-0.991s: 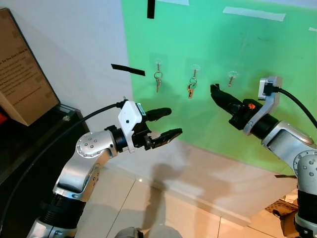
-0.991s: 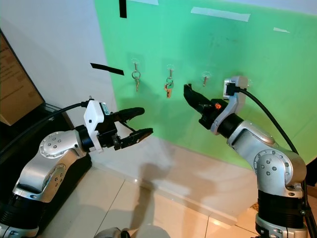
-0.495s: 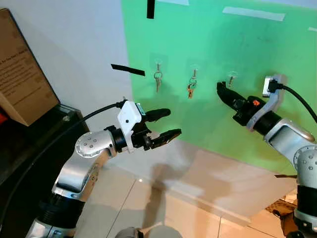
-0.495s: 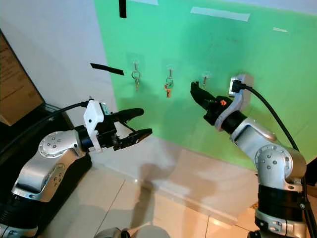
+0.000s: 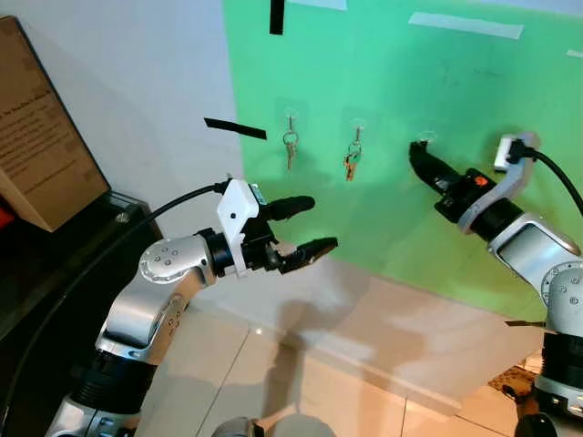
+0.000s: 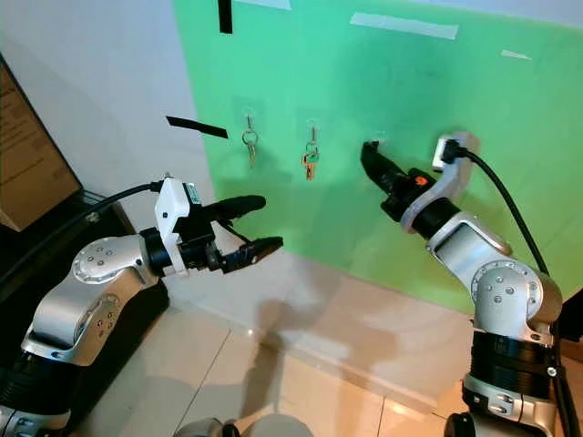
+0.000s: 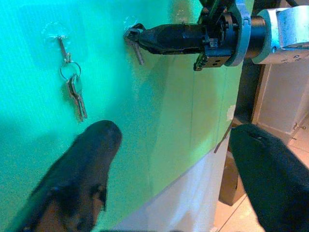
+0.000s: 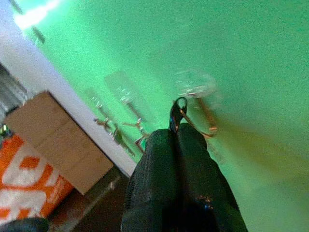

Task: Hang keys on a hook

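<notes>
Keys (image 8: 179,112) in right end effector (image 5: 417,155) now reach third hook (image 5: 425,138).

Bright, even light on the green wall (image 5: 474,109); soft arm shadows fall on the floor (image 5: 301,364); the right wrist view is blurred, with glare in one corner.

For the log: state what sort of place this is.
Probably a staged test corner in a home: a green paper sheet taped over a white wall, clear stick-on hooks with key bunches, a brown cardboard box, pale floor tiles.

green wall panel (image 5: 474,100), white wall (image 5: 137,73), tiled floor (image 5: 273,382)
</notes>
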Controlling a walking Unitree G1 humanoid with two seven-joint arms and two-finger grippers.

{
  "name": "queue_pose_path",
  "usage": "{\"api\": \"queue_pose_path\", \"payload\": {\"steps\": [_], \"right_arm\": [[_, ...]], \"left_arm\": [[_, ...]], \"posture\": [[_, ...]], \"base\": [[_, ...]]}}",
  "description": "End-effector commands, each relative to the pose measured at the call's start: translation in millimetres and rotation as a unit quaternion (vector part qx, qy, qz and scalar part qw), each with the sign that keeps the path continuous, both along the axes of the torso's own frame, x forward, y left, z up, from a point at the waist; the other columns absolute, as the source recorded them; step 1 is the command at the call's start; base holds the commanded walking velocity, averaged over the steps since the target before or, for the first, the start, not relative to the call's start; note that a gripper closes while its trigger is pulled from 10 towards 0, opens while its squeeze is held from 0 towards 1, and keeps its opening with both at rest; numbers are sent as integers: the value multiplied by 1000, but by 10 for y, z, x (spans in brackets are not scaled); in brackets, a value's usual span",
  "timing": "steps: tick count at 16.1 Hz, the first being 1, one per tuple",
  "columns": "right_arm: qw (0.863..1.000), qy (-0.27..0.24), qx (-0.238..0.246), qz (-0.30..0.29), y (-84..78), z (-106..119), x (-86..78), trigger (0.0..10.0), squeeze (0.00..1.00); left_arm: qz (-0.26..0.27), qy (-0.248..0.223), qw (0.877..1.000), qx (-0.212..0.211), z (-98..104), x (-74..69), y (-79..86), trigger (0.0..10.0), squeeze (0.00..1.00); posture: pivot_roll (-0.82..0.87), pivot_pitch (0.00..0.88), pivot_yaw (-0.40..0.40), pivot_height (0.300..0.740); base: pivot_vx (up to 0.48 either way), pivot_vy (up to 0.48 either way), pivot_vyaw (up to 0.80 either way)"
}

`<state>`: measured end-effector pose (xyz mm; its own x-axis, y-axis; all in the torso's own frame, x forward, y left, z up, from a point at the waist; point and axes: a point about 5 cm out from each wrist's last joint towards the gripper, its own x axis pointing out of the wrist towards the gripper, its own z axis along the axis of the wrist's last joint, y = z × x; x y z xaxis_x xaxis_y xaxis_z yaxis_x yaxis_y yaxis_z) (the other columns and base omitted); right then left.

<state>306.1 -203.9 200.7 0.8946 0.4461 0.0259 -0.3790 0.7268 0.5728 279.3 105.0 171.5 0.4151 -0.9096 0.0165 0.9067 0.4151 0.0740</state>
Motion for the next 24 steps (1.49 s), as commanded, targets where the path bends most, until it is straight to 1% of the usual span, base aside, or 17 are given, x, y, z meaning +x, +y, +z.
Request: {"api": "queue_pose_path", "payload": {"steps": [1,2,4,9,11,14,16,17,18,20,22,24], "right_arm": [[1000,-4,17,-10,-33,59,28,10000,0],[999,0,47,-17,-53,59,40,10000,0],[997,14,75,-25,-72,34,51,10000,0],[992,62,99,-36,-75,-110,59,10000,0],[990,94,96,-50,-90,-219,49,10000,0],[988,106,98,-54,-76,-281,-9,10000,0],[987,125,86,-61,-70,-375,-45,10000,0],[987,125,86,-61,-70,-375,-45,10000,0],[986,133,75,-61,-55,-421,-67,10000,0],[987,131,75,-59,-46,-422,-72,10000,0],[987,131,73,-62,-50,-410,-59,10000,0],[988,135,36,-63,-42,-443,-50,10000,0]], "left_arm": [[0,-14,1000,3,70,4,10,10000,1000],[1,-16,1000,6,68,3,16,10000,976],[2,-17,1000,9,70,5,19,10000,961],[-1,-18,1000,14,72,9,12,10000,933],[-2,-20,1000,16,73,13,8,10000,933],[-3,-20,1000,17,69,4,7,10000,933],[-5,-20,1000,17,64,5,-4,10000,933],[-5,-20,1000,17,64,5,-4,10000,933],[-5,-21,1000,18,62,5,-7,10000,929],[-6,-22,1000,18,63,4,-7,10000,925],[-6,-25,999,23,55,0,-5,10000,890],[-5,-29,999,26,52,3,-9,10000,851]], "posture": [[-34,0,50,740],[-32,0,50,740],[-31,0,51,740],[-29,0,50,740],[-29,0,51,740],[-29,0,51,740],[-33,0,50,740],[-33,0,50,740],[-33,0,50,740],[-33,0,50,740],[-31,0,50,740],[-33,0,51,740]], "base": [[0,0,0],[0,0,0],[0,0,0],[0,0,0],[0,0,0],[0,0,0],[0,0,0],[0,0,0],[0,0,0],[0,0,0],[0,0,0],[0,0,0]]}}
